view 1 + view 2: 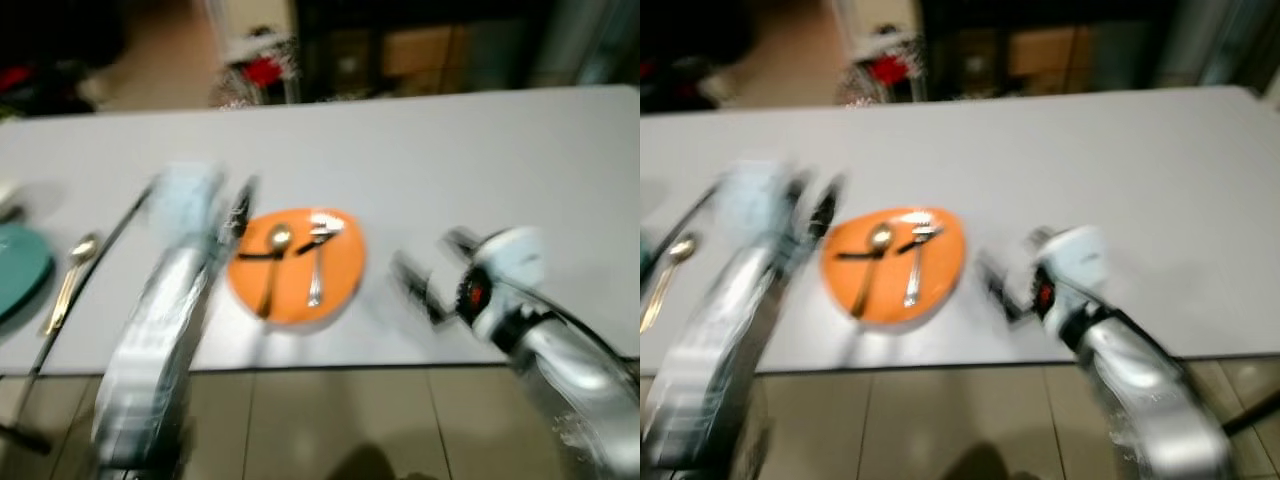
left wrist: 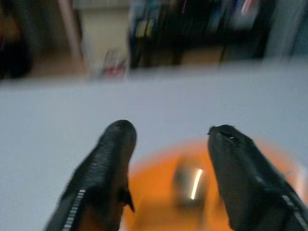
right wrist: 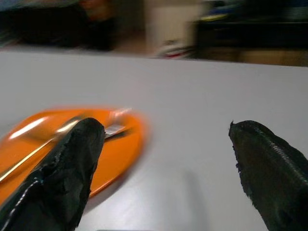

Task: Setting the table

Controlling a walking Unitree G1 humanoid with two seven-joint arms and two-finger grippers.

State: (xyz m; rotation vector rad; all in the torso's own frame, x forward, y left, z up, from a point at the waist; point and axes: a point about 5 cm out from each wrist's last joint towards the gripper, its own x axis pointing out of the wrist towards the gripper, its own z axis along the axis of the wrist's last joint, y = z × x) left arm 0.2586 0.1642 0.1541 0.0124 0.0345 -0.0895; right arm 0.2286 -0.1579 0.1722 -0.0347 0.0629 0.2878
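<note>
Tabletop (image 1: pixel 450 160), pale grey and long, is seen blurred over a tiled floor (image 1: pixel 330 420), with dark shelving behind. An orange plate (image 1: pixel 340 270) near the front edge carries a gold spoon (image 1: pixel 273 262) and a silver fork (image 1: pixel 317 262). The left gripper (image 2: pixel 168 144) is held spread and empty well above the table, to the left of the plate. The right gripper (image 3: pixel 166 159), wide open and empty, is placed beside the plate's right. A teal plate (image 1: pixel 15 270) and another gold spoon (image 1: pixel 68 280) lie far left.
</note>
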